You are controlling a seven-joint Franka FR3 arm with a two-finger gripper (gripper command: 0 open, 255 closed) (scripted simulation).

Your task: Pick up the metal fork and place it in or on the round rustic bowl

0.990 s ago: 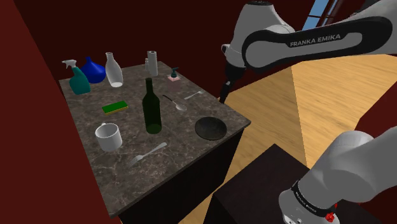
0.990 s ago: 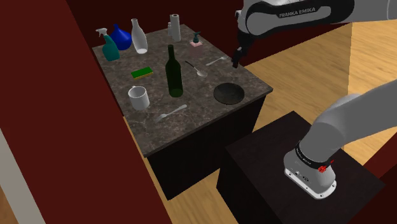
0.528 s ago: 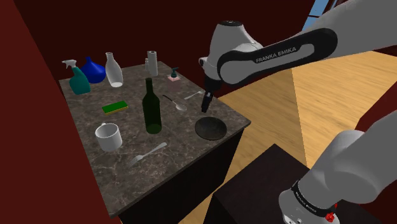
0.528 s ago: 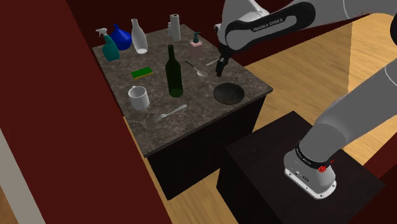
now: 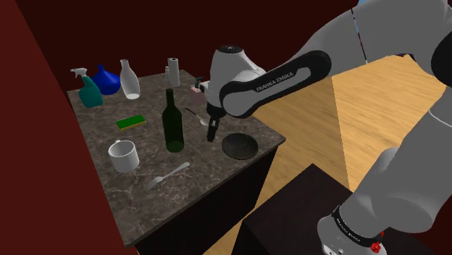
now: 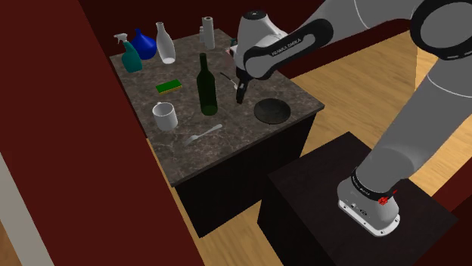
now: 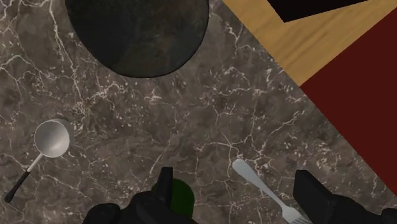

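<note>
Counter: dark veined marble top (image 5: 94, 134)
Far edge: teal spray bottle (image 5: 89, 91), blue vase (image 5: 108, 80), white carafe (image 5: 129, 80), white roll (image 5: 173, 71), in a row
Middle: green sponge (image 5: 131, 122), upright dark green bottle (image 5: 172, 124), spoon (image 7: 51, 139)
Edge by the wooden floor: dark round bowl (image 5: 240, 145)
Near end: white mug (image 5: 124, 155), fork (image 5: 168, 175), apart

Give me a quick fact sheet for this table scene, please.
tool: open, empty, over the table between bottle and bowl
fork: flat on the table near the mug, untouched
bowl: dark, round, empty, near the table's edge
also there: spoon, green sponge, spray bottle
</note>
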